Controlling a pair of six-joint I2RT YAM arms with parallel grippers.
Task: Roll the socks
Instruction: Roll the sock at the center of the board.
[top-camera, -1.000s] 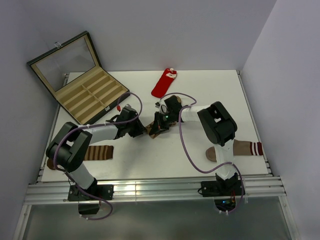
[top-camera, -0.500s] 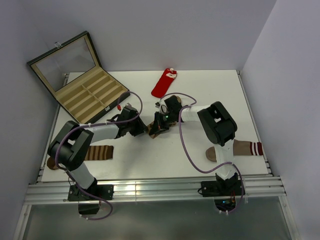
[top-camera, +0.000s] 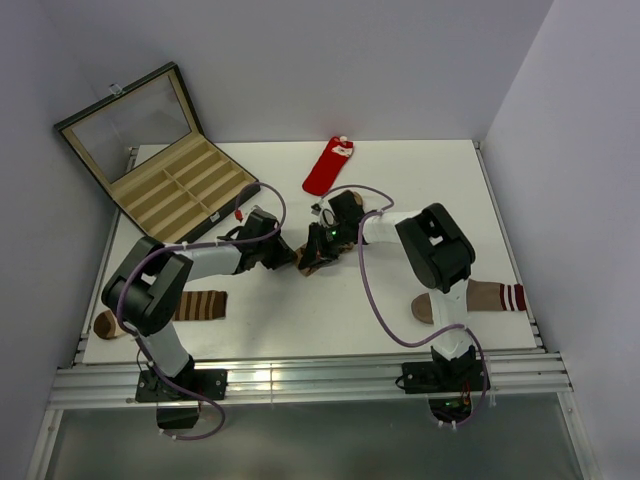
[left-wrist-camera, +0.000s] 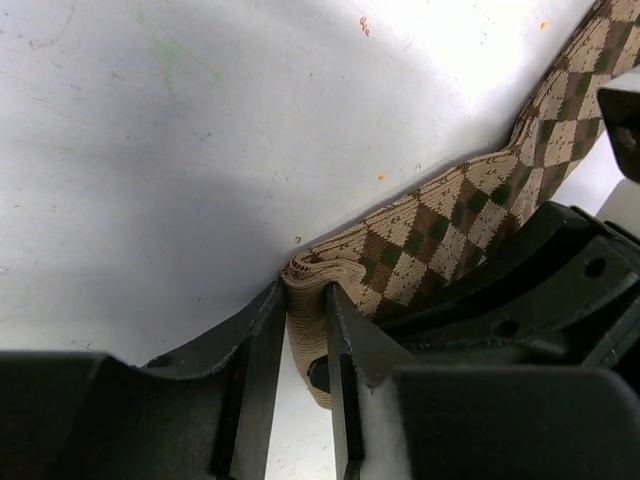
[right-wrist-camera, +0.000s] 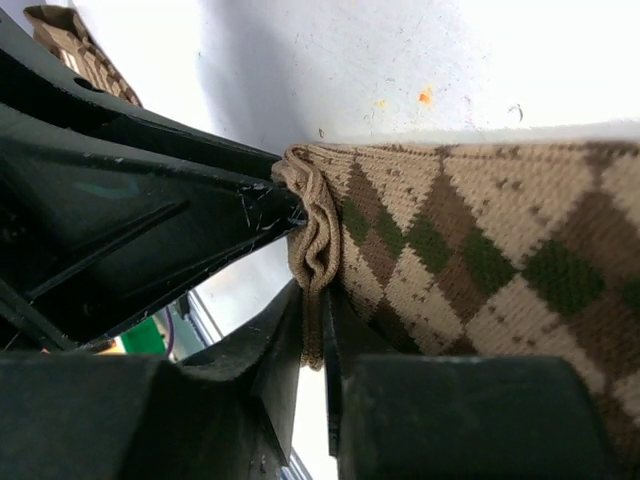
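Note:
The tan-and-brown argyle sock (top-camera: 309, 263) lies bunched at the table's middle, between the two grippers. My left gripper (top-camera: 291, 257) meets it from the left. In the left wrist view its cuff (left-wrist-camera: 306, 272) is folded and pinched between the fingers of that gripper (left-wrist-camera: 305, 300). My right gripper (top-camera: 320, 248) comes in from the right. In the right wrist view the sock's diamond pattern (right-wrist-camera: 470, 230) fills the right side, and a fold of the cuff is gripped between the narrow jaws of that gripper (right-wrist-camera: 314, 305). The red sock (top-camera: 328, 166) with a white cuff lies flat at the back.
An open black case (top-camera: 180, 190) with tan compartments stands at the back left. A brown-and-cream striped sock (top-camera: 195, 305) lies front left. A tan-brown sock (top-camera: 478, 297) lies front right beside the right arm's base.
The left arm's elbow has shifted slightly up and to the right. Both grippers stay at the argyle sock, which has barely moved.

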